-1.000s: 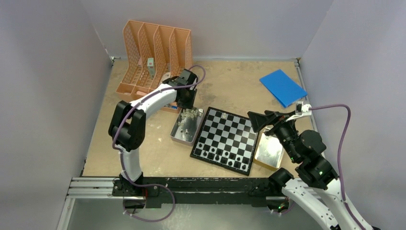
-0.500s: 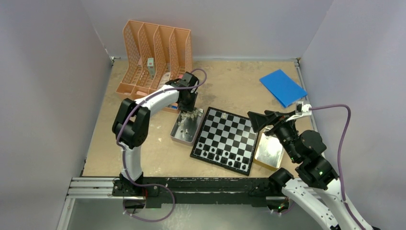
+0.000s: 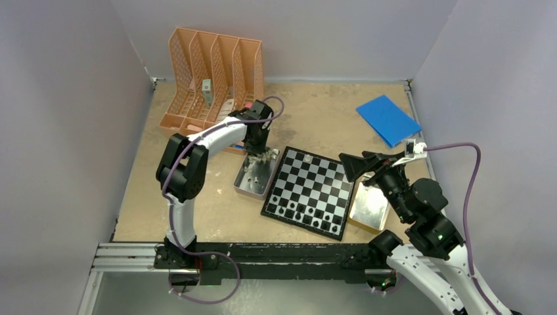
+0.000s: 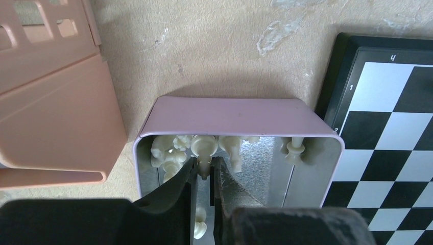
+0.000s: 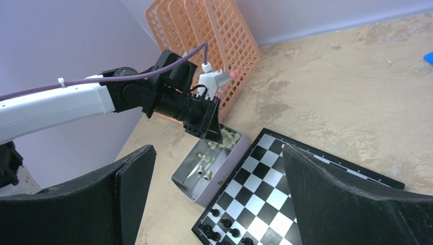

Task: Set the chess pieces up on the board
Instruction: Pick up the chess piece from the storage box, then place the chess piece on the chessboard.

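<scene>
**Grabbing a white piece out of the tin, looks like it's got one**

Watching from above here. Over the last second the left gripper [image 4: 204, 171] dropped a little deeper into the far end of the tin [image 4: 232, 116] and its fingers came together. They're now pinching a pale piece [image 4: 203, 148] by its stem, with the head poking out past the fingertips. Could be a pawn or a bishop, I honestly can't tell. The other white pieces [image 4: 171, 155] are heaped against that same end wall, and a few more are scattered along the tin floor.

What that means, I reckon: the pick is basically made. Next would be a lift and a short carry to the board [image 3: 314, 185], which sits just beside the tin. The board has a row of black pieces [image 3: 299, 211] along its near edge and a lone pale piece [image 3: 307, 158] at the far edge. So most of the white side is still to do.

Pose-wise, the left arm is stretched forward with the elbow hiked up. Its wrist points almost straight down into the tin. The right gripper [image 3: 360, 165] hasn't budged. Its fingers are spread wide with nothing in them, and it hangs over the board's right edge, next to the second tin [image 3: 368, 209].
</scene>
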### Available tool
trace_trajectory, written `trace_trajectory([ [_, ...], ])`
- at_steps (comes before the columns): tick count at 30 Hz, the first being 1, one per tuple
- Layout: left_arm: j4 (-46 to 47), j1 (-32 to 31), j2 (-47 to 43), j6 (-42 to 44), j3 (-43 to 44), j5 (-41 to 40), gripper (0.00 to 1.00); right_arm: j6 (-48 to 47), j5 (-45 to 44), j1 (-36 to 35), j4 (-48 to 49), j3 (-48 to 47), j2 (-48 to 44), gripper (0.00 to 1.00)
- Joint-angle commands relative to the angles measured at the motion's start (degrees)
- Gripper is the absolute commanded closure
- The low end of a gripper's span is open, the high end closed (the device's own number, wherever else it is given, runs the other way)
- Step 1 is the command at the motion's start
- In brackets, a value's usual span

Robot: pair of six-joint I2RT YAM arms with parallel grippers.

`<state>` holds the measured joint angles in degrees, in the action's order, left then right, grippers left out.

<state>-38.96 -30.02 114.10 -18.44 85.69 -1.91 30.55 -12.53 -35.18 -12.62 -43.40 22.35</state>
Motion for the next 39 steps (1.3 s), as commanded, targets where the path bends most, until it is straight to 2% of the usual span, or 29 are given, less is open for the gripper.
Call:
trace_trajectory([
  [1, -2.3, 0.4, -3.2, 0.4, 2.8, 0.0, 0.92, -0.7, 0.1, 0.3, 2.8, -1.3, -0.5, 0.04],
  [11, -7.4, 0.0, -7.4, 2.6, 8.4, 4.4, 0.93, -1.0, 0.1, 0.3, 3.2, -1.3, -0.8, 0.04],
  [15, -8.9, -2.9, -7.4, 2.6, 12.1, 4.9, 0.93, -0.9, 0.1, 0.3, 3.4, -1.4, -0.8, 0.04],
  [22, -13.1, -12.4, -0.2, 1.8, 23.4, 2.0, 0.93, -0.9, -0.8, 0.3, 2.4, -3.3, -1.3, 0.04],
  [30, -12.3, -18.4, 7.9, 0.4, 34.9, 2.4, 0.92, -0.9, -1.4, 0.3, 0.4, -7.3, -3.6, 0.05],
  [39, -8.1, -21.8, 13.4, 0.0, 38.5, 3.0, 0.92, -0.2, -3.1, 0.3, -0.2, -9.4, -7.9, 0.05],
])
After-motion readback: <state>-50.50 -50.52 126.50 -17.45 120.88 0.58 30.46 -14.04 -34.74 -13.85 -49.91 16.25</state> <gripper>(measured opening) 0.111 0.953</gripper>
